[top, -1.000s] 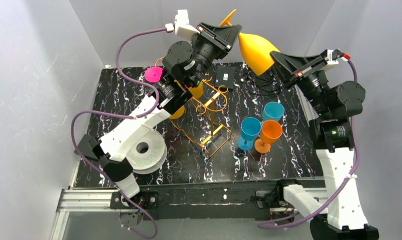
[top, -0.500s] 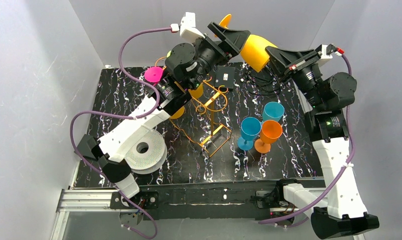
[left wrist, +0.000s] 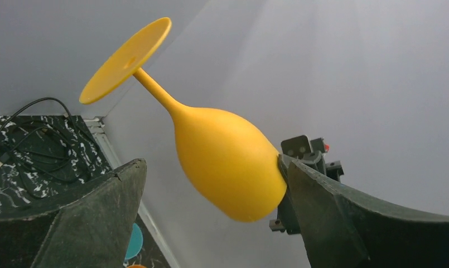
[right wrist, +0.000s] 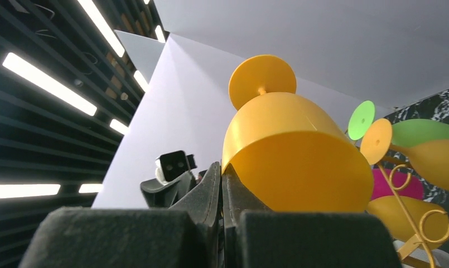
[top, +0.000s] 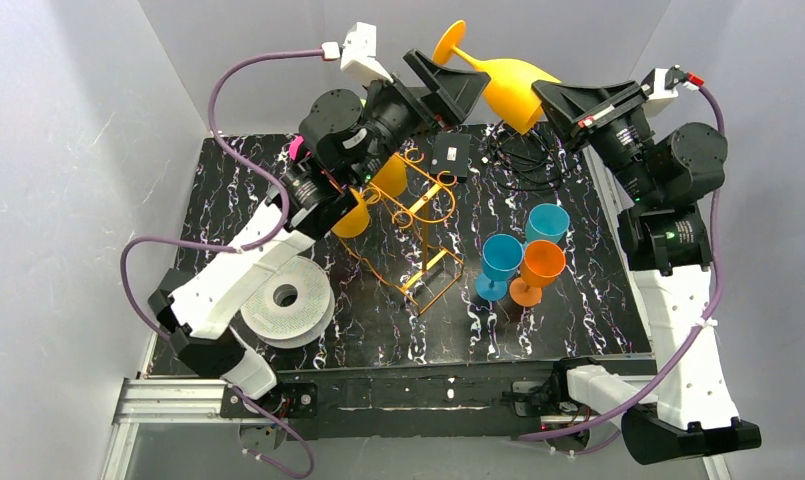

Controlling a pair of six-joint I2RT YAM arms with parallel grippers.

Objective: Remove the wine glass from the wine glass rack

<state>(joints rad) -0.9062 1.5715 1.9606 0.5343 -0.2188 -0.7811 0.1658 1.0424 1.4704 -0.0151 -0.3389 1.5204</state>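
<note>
A yellow wine glass [top: 508, 88] hangs in the air above the table's far edge, lying on its side with its foot toward the back wall. My right gripper [top: 540, 94] is shut on the rim of its bowl [right wrist: 291, 162], one finger inside and one outside. My left gripper [top: 465, 86] stands open just left of the glass. In the left wrist view the bowl [left wrist: 227, 162] shows between the spread fingers, with a clear gap at the left finger [left wrist: 107, 201]. The orange-gold wire wine glass rack [top: 418, 215] stands mid-table below, with more glasses hanging on it.
On the rack hang two yellow glasses [top: 353, 218] and a pink one [top: 296, 150]. Two blue glasses [top: 501, 258] and an orange one [top: 542, 265] stand right of the rack. A white spool [top: 286, 300] lies front left. A black box [top: 449, 153] and cables [top: 523, 155] lie at the back.
My left gripper has opened, let go of the yellow glass and drawn back to the left. My right gripper keeps its pinch on the rim, and the glass has tipped nearly level.
</note>
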